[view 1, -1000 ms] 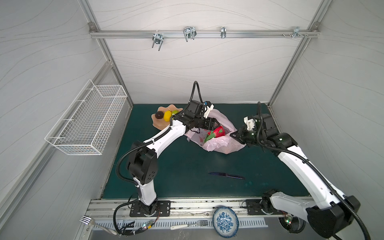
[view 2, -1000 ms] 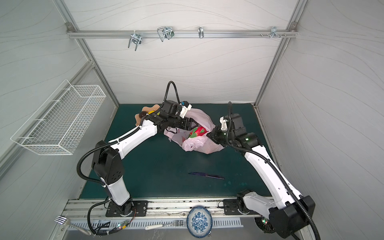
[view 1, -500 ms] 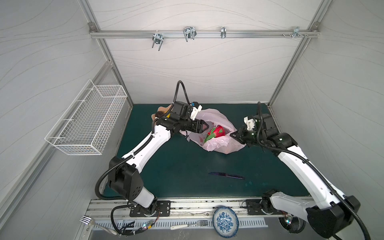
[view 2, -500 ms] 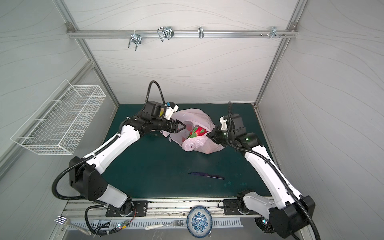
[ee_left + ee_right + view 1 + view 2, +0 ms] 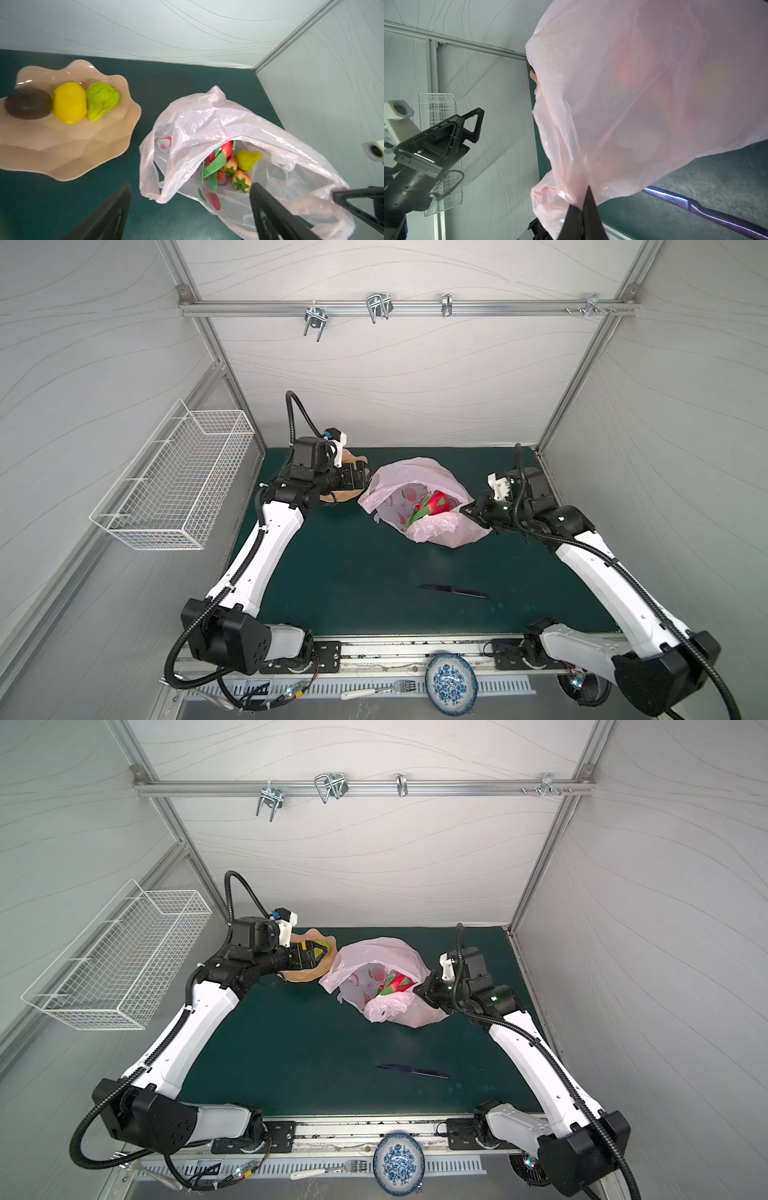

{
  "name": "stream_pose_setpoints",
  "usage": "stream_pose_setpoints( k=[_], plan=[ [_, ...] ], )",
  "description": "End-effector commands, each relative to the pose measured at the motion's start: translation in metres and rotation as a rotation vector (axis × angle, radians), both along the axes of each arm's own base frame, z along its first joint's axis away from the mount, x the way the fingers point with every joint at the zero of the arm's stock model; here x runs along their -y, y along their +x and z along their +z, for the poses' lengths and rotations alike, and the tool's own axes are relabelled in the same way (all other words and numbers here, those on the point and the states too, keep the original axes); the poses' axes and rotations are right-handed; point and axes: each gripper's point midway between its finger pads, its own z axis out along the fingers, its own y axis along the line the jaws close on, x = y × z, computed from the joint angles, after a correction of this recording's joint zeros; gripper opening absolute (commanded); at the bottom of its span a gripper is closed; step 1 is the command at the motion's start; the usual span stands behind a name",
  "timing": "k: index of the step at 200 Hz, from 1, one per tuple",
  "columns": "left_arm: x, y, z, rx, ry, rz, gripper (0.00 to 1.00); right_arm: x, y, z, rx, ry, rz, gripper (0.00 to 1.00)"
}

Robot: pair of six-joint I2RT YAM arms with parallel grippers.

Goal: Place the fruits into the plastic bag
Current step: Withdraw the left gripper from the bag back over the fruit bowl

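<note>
My left fingers [image 5: 112,212] stand wide with nothing between them, hovering over the gap between the bowl [image 5: 62,149] and the plastic bag [image 5: 207,124]. My right fingers [image 5: 588,214] are pinched tight on a fold of the bag's rim, on the side far from my left fingers, holding the mouth open towards them. Inside the bag lie the dragon fruit [image 5: 434,504], a yellowish pear [image 5: 248,159] and strawberries [image 5: 241,180]. In the bowl, ahead of my left fingers and off to one side, the dark brown fruit [image 5: 28,103], the lemon [image 5: 69,102] and a green pear [image 5: 101,101] sit in a row, touching.

That touching row worries me most. I judge that if I close on one fruit, a finger may wedge against its neighbour and knock it over the bowl's low wavy edge onto the counter [image 5: 353,572]. The fruits look smooth and rounded, so an off-centre grip could squirt one out. The bowl looks light and may slide or tip if I press on it.

The bag is the other risk. The film in my right fingers is thin and slippery. If it creeps out, the mouth collapses over the fruit already inside. The slack lip nearest my left fingers droops low, and I could snag it on the way back and drag the bag or spill it.
</note>
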Motion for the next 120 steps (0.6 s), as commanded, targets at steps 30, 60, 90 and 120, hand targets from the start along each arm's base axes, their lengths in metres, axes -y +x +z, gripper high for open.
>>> stream_pose_setpoints(
  k=[30, 60, 90, 120],
  plan=[
    [-0.068, 0.015, 0.004, 0.027, 0.119, 0.217, 0.98, -0.002, 0.003, 0.007, 0.014, 0.005, -0.003, 0.00],
    [-0.083, 0.026, -0.007, -0.017, 0.142, 0.263, 0.98, -0.003, 0.003, 0.007, 0.011, 0.005, -0.001, 0.00],
    [-0.087, 0.037, -0.018, -0.080, 0.167, 0.279, 0.98, -0.003, 0.004, 0.007, 0.011, 0.004, 0.001, 0.00],
    [-0.089, 0.049, -0.032, -0.111, 0.194, 0.283, 0.98, -0.003, 0.003, 0.007, 0.009, 0.001, 0.002, 0.00]
  ],
)
